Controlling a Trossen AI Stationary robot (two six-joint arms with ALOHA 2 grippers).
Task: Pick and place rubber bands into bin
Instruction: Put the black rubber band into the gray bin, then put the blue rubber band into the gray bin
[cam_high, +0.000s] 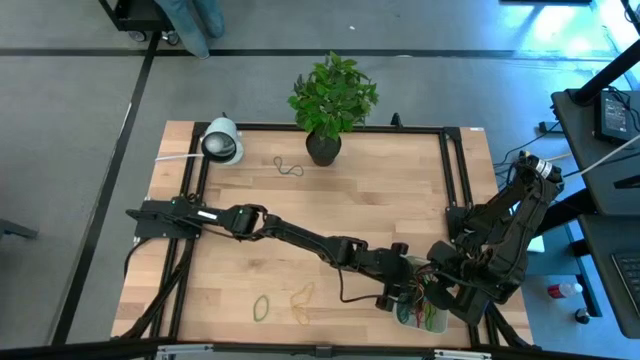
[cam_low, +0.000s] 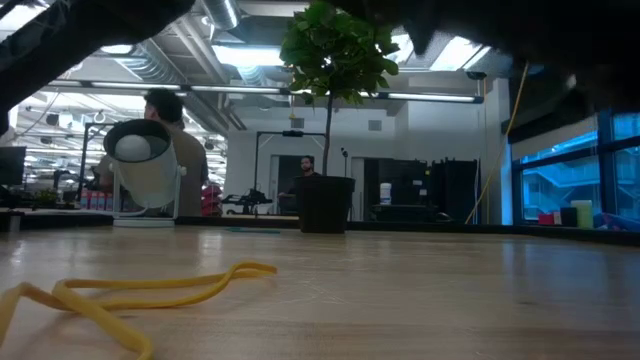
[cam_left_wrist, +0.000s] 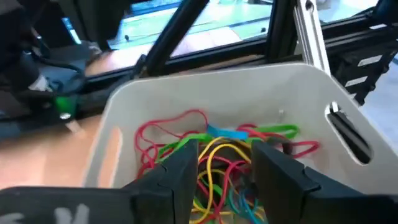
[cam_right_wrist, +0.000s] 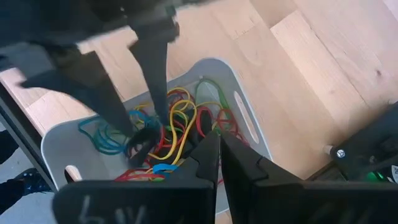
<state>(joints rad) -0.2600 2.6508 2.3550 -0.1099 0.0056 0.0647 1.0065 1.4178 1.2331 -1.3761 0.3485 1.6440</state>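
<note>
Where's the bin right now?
In the high view the bin sits at the table's near right corner, under the left gripper and the right gripper, already holding a tangle of rubber bands.

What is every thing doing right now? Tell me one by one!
left gripper: open, over the bin
right gripper: shut, empty, over the bin
bin: upright, holding a tangle of bands
rubber bands in the bin: piled loose
yellow band: lying flat on the table
green band: lying on the table
dark band: lying near the plant pot
plant pot: standing upright
</note>
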